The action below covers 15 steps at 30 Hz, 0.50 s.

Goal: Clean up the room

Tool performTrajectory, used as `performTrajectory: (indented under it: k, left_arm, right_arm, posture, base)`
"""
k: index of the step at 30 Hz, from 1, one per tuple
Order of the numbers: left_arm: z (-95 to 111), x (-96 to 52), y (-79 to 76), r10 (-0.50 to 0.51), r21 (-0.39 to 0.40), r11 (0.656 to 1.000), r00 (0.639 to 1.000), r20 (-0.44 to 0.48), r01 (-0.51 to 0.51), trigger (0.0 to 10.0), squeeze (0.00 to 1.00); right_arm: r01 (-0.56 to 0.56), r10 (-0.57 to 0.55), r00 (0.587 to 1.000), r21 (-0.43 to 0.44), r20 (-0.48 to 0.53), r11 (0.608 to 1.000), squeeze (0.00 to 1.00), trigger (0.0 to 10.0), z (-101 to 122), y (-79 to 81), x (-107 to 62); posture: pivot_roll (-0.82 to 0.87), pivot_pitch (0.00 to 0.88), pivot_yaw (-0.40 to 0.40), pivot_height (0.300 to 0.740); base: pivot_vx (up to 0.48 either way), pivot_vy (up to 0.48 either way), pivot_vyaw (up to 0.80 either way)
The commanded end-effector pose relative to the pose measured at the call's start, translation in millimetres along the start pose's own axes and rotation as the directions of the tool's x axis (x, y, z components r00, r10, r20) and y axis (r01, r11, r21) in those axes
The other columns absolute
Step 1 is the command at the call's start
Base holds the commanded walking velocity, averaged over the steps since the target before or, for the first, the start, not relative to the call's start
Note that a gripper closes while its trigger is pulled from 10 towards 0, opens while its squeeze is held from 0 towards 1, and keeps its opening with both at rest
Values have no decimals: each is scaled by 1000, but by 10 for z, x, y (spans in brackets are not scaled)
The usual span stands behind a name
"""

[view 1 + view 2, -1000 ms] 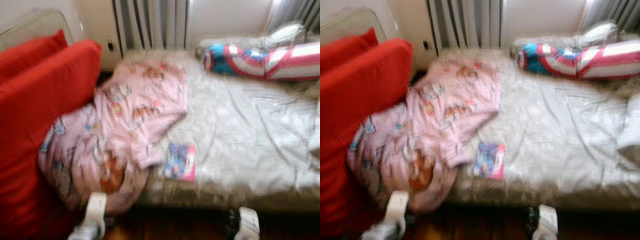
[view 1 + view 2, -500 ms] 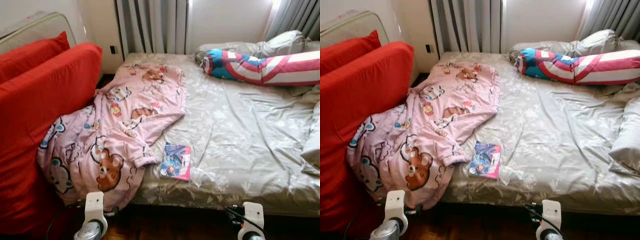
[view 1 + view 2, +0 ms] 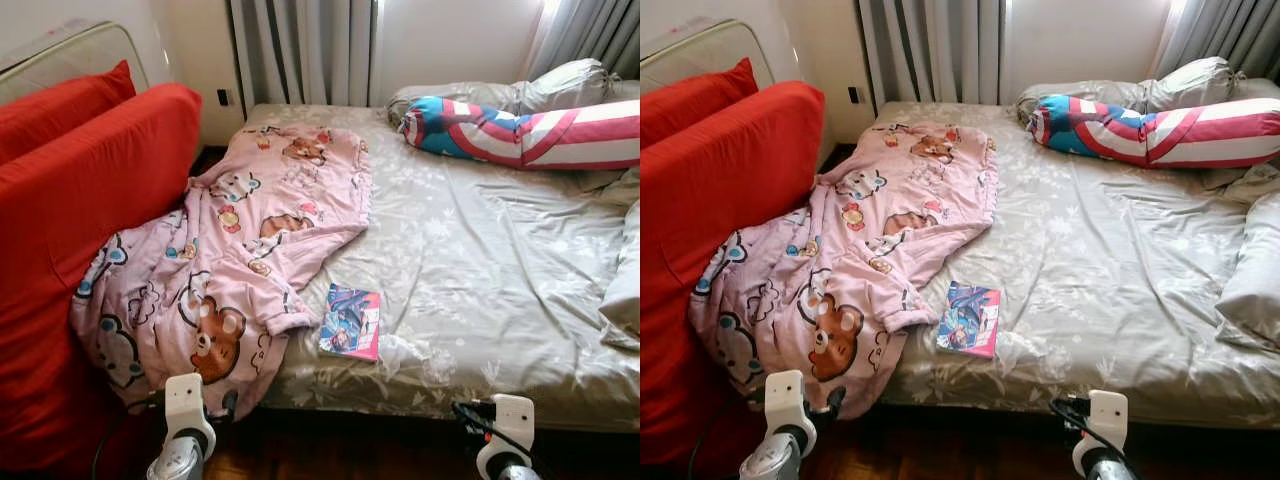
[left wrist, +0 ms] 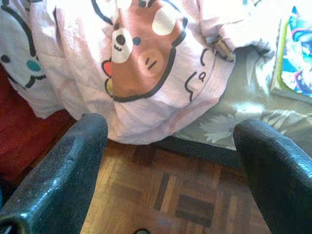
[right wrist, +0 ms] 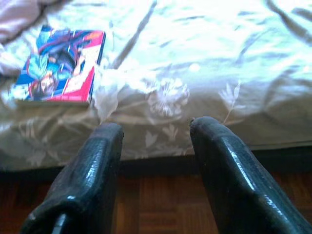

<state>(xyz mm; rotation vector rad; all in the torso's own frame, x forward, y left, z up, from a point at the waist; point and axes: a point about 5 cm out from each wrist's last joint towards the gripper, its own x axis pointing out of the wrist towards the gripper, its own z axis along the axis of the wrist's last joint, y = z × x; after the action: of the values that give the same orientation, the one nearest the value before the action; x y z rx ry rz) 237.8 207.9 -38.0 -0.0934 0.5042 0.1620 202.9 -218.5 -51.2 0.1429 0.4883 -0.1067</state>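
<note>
A pink bear-print blanket (image 3: pixel 240 260) lies crumpled over the left side of the bed (image 3: pixel 500 260) and hangs off its front corner. A colourful comic book (image 3: pixel 350 322) rests on the sheet near the front edge, with a crumpled clear wrapper (image 3: pixel 405 350) right beside it. My left gripper (image 4: pixel 170 126) is open, low over the wooden floor in front of the hanging blanket (image 4: pixel 146 63). My right gripper (image 5: pixel 157 126) is open too, below the bed's front edge, with the comic book (image 5: pixel 58 66) and the wrapper (image 5: pixel 109 92) a little beyond it.
A red sofa back and red cushion (image 3: pixel 90 200) stand tight against the bed's left side. A red, white and blue bolster (image 3: pixel 520 130) and grey pillows (image 3: pixel 560 85) lie at the bed's far right. Curtains (image 3: pixel 300 50) hang behind. Parquet floor (image 4: pixel 161 195) runs along the bed front.
The view went from blurred to sharp as the camera settled. Both wrists have come up slightly at the bottom of the picture. Nothing on the bed has moved.
</note>
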Motion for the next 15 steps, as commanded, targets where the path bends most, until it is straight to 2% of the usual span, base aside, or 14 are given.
performTrajectory:
  k: [1, 3, 7, 11, 12, 13, 14, 15]
  left_arm:
    - [-22, -18, 2, 0, -20, 1000, 1000, 9, 0, 10000, 0]
    - [-11, -16, -5, -12, -6, 1000, 1000, 16, 12, 10000, 0]
    - [3, -14, -9, -21, 6, 1000, 999, 25, 21, 10000, 0]
    - [8, -13, -10, -22, 3, 1000, 999, 31, 22, 10000, 0]
    - [13, -14, -8, -19, -3, 1000, 999, 36, 19, 10000, 0]
    - [15, -14, -7, -17, -9, 1000, 999, 40, 17, 10000, 0]
    - [17, -15, -5, -14, -18, 1000, 999, 44, 15, 10000, 0]
    - [18, -15, -5, -14, -19, 1000, 999, 45, 15, 10000, 0]
  right_arm:
    - [18, -19, 999, 32, 26, 999, 0, 10000, 6, -13, -12]
    - [11, -11, 999, -6, 49, 1000, 0, 10000, 36, -14, -12]
    - [22, -27, 997, 58, 76, 998, 0, 10000, 45, -21, -19]
    - [21, -24, 995, 39, 95, 999, 0, 10000, 67, -20, -20]
    - [-16, 19, 966, -14, 256, 1000, 0, 10000, 509, 155, 189]
    - [-39, 56, 921, -52, 385, 998, 0, 10000, 896, 321, 314]
    - [-58, 97, 846, -91, 524, 994, 0, 10000, 1343, 523, 392]
    - [-59, 100, 838, -94, 537, 994, 0, 10000, 1386, 543, 395]
  posture:
    - [-18, 0, -9, 740]
    - [-17, 0, -8, 740]
    - [-21, 0, -7, 740]
    - [-22, 0, -8, 740]
    - [-27, 0, -7, 740]
    - [-27, 0, -7, 740]
    - [-32, 0, -7, 740]
    - [-32, 0, -7, 740]
  base:
    - [0, 0, 0]
    - [0, 0, 0]
    - [0, 0, 0]
    - [0, 0, 0]
    - [0, 0, 0]
    - [0, 0, 0]
    - [0, 0, 0]
    - [0, 0, 0]
